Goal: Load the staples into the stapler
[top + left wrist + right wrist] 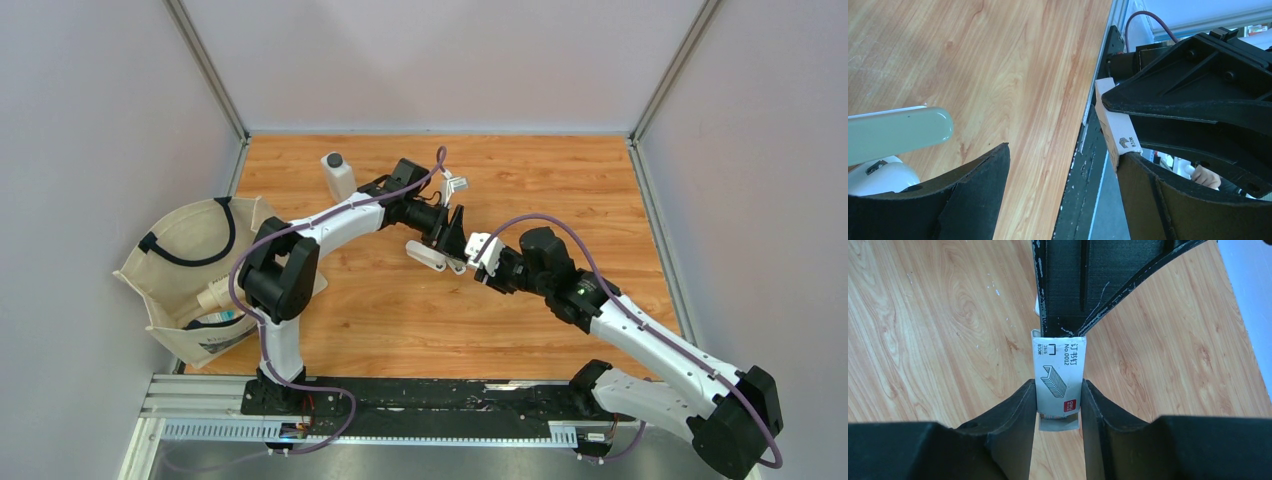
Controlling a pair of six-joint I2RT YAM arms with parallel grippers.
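Observation:
The staples (1058, 375) are a small white box printed with a staple drawing. My right gripper (1058, 386) is shut on its sides above the wooden table, and the inner tray pokes out at the near end. In the top view the box (484, 246) sits at the right gripper (478, 256), right of a white stapler (425, 254) lying on the table. My left gripper (452, 240) is well above that stapler, open. In the left wrist view its jaws (1063, 150) stand wide; one finger touches the end of the box (1115, 131). The pale green stapler (898, 132) lies at the left.
A canvas bag (190, 270) holding bottles lies at the table's left edge. A white bottle (338, 175) stands at the back. The black rail (420, 395) runs along the near edge.

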